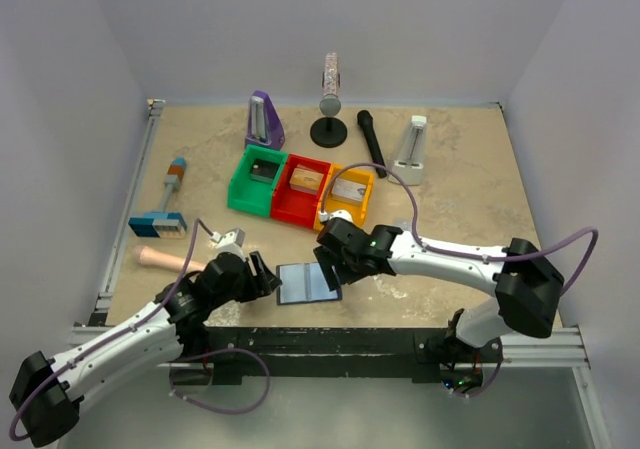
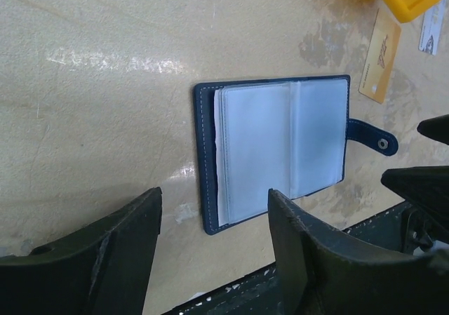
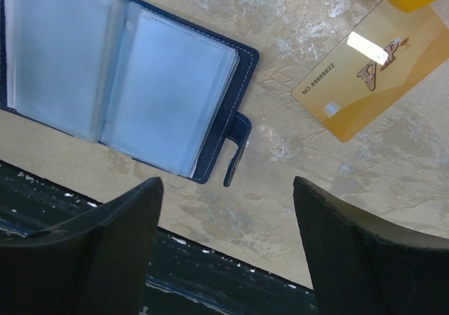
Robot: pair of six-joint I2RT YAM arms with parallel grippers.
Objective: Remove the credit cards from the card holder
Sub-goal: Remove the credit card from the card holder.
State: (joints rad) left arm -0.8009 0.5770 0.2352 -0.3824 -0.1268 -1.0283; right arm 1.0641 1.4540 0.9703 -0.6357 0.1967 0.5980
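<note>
Card holder (image 2: 273,146) looks light, floppy, pin its navy edge; left end effector (image 2: 214,196) and right end effector (image 3: 228,183) open, empty

1. The table (image 1: 470,169) is viewed whole, from high above its near edge.
2. Both wrist views are aimed down, close in.
3. The card holder (image 2: 273,153) and amber card (image 3: 365,66) are shared there.

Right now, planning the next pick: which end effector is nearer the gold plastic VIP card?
Right. The right end effector hovers beside the gold card; the left end effector sits just left of the open navy-blue wallet.
</note>
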